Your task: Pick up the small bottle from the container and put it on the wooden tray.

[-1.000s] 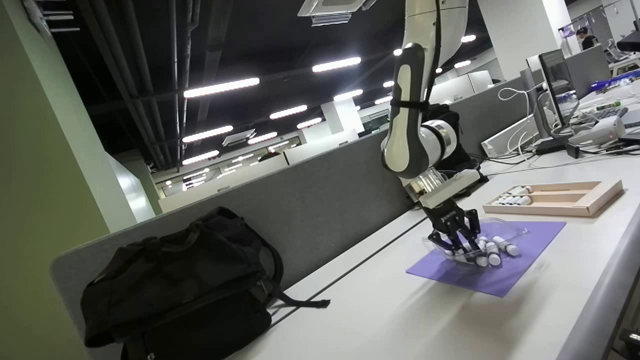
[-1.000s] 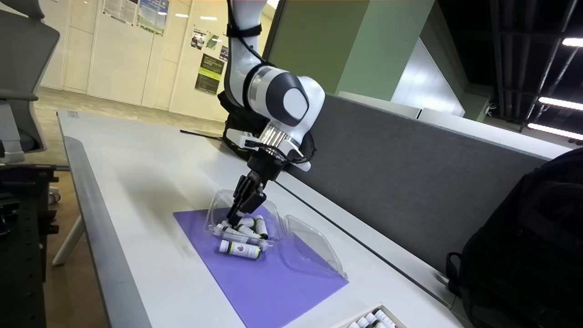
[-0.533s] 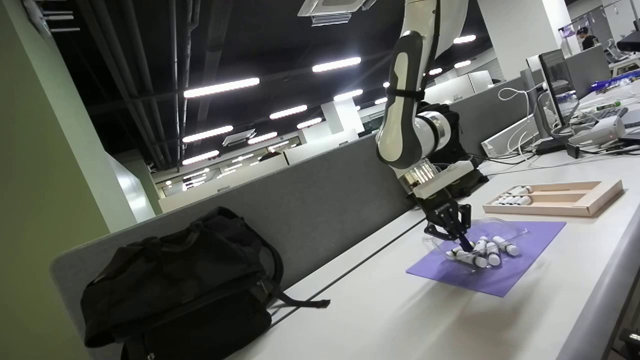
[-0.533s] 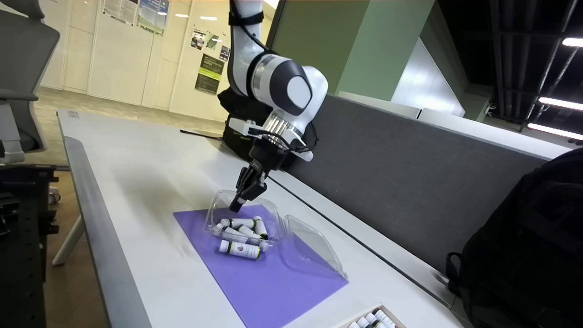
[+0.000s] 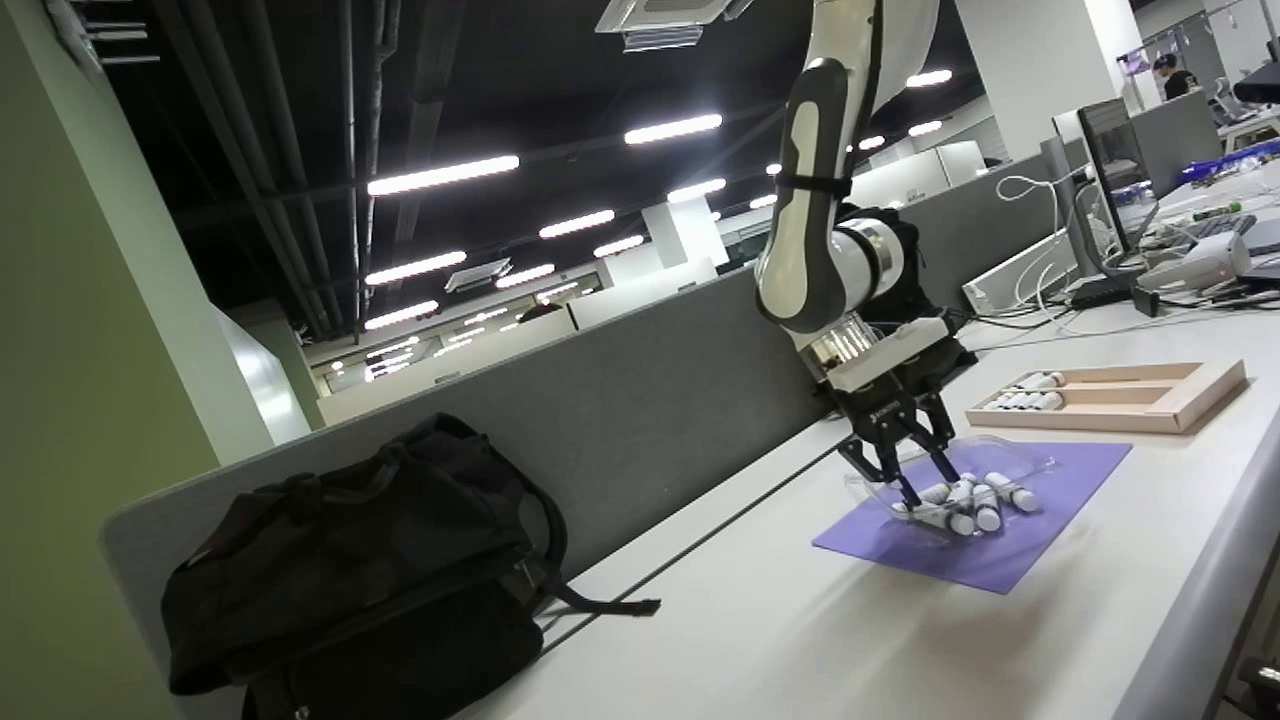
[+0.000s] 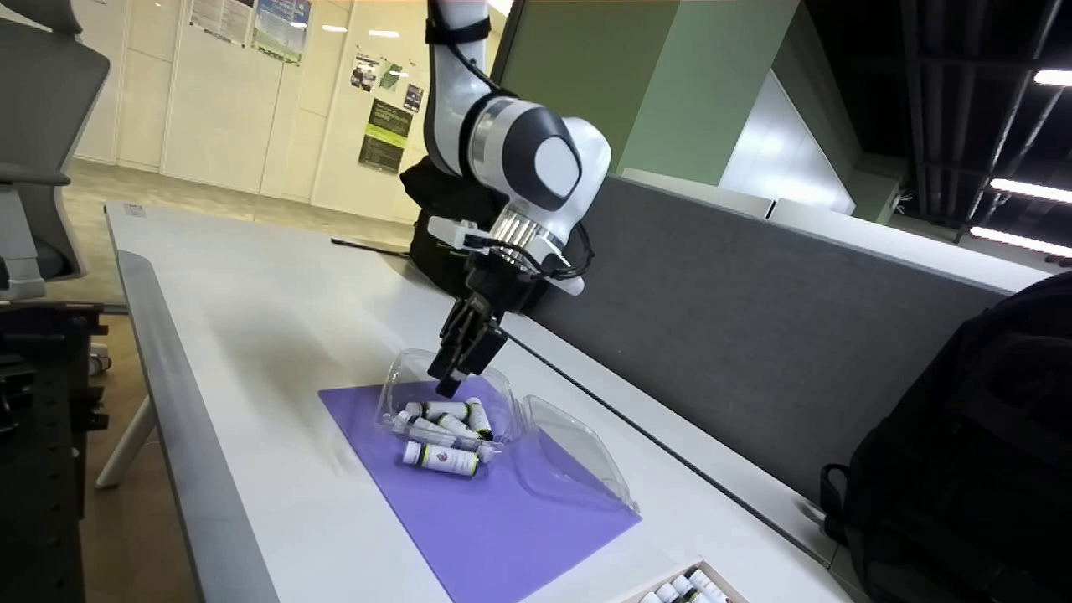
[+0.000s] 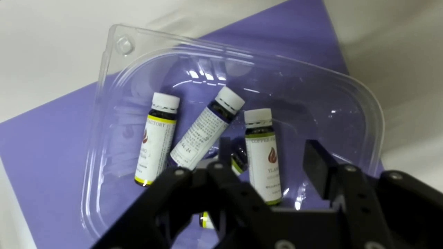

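In the wrist view, a bottle (image 7: pixel 240 154) is partly covered by the pincer (image 7: pixel 269 150), whose rear is cut off by the lower edge; the finest print on the labels (image 7: pixel 200 136) cannot be read. In an exterior view, the wooden tray (image 6: pixel 702 564) and purple sheet (image 6: pixel 502 540) are cropped below, a black backpack (image 6: pixel 988 469) at the right.

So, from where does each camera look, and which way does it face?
An exterior view: sits above the desk, looks along it, wooden tray beyond bottles; the arm and gripper show.
An exterior view: sits above the desk, faces the bottles from the wooden tray's side, partition at right; arm and gripper show.
Wrist view: sits on the arm, looks down into the clear container; only the gripper shows, its fingers apart.
Both exterior views share bottles, wooden tray and partition, facing roughly opposite ways.
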`<action>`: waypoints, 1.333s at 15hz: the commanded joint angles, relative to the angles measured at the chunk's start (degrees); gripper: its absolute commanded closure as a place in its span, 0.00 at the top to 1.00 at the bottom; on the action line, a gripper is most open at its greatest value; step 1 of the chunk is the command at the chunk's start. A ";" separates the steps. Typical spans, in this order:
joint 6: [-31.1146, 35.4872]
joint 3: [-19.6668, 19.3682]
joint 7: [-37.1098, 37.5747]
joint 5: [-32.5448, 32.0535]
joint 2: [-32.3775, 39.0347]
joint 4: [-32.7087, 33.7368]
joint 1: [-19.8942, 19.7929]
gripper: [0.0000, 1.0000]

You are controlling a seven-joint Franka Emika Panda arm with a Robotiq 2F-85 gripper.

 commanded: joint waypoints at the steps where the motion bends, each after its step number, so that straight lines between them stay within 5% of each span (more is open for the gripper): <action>1: 4.62 0.06 -0.07 -1.33 0.23 -1.40 -0.16 0.88; 3: 11.58 -0.49 0.01 -3.19 0.35 -3.52 0.85 1.00; 6: 16.72 -1.27 0.62 -5.37 1.10 -5.29 2.08 1.00; 13: 14.39 -0.96 -0.31 -4.34 1.52 -5.99 1.68 1.00; 14: 14.05 -1.08 -0.37 -4.50 1.62 -5.86 1.73 0.75; 16: 13.60 -1.29 -0.22 -4.81 1.65 -5.70 1.88 0.69; 20: 12.82 -0.94 -0.54 -4.41 1.38 -5.62 1.46 0.40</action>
